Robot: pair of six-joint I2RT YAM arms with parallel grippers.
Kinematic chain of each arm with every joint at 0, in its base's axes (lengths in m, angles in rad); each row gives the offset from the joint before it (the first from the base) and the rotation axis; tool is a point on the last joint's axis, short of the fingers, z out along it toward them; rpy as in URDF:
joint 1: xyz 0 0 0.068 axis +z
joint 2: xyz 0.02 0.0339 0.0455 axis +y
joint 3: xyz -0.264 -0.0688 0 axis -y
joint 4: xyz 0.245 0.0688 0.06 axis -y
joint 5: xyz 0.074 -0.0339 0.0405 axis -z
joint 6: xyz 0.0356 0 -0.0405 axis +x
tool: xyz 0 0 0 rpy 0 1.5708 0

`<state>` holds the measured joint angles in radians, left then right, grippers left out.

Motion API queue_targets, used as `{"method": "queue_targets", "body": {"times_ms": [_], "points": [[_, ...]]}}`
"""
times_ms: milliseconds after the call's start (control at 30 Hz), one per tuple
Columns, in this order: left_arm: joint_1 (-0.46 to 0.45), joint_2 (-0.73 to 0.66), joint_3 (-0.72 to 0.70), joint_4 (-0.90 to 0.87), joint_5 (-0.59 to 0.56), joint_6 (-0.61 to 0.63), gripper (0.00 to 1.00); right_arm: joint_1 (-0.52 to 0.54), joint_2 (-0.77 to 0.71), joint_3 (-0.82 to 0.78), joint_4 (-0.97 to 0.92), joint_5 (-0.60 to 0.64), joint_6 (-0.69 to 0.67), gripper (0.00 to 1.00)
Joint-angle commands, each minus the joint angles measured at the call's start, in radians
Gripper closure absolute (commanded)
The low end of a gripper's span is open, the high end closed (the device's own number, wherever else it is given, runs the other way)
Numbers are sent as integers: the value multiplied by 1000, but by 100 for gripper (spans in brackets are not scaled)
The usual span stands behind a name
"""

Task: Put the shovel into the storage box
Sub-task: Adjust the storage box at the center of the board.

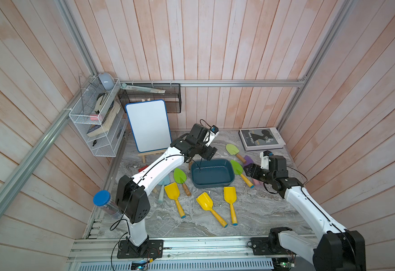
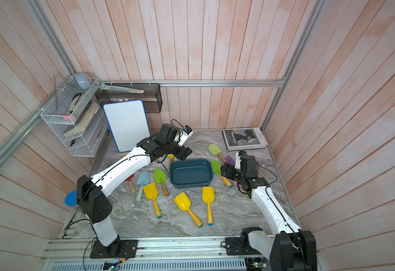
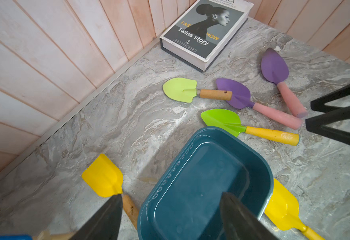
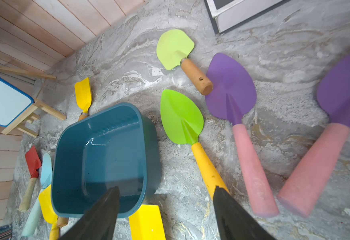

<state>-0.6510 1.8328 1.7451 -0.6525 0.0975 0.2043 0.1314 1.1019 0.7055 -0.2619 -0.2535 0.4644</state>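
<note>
You are working inside pink plank walls (image 1: 215,47) over a grey marbled table (image 1: 262,211), the teal box (image 1: 213,184) sitting mid-table, shovels (image 1: 204,203) lying around it, the left gripper (image 1: 207,154) over its far-left corner and the right gripper (image 1: 248,172) beside its right end both gaping wide, gripping nothing.

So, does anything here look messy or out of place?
Only the toy shovels: they lie scattered at all angles on the table around the storage box, which is empty. The wooden handle of a pale green shovel butts against the blade of a purple shovel. Nothing looks spilled or broken.
</note>
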Motion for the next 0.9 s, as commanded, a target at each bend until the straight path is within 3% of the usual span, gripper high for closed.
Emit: {"method": "queue_targets", "body": {"times_ms": [0, 133, 467, 867], "points": [[7, 21, 40, -77, 159, 93, 21, 6, -50, -19, -27, -44, 21, 23], [-11, 33, 17, -143, 226, 46, 21, 5, -89, -30, -82, -52, 9, 23], [-219, -65, -279, -119, 74, 3, 23, 4, -137, -32, -144, -53, -25, 23], [-229, -128, -393, 57, -7, 58, 23, 6, -162, -59, -134, -62, -55, 22]]}}
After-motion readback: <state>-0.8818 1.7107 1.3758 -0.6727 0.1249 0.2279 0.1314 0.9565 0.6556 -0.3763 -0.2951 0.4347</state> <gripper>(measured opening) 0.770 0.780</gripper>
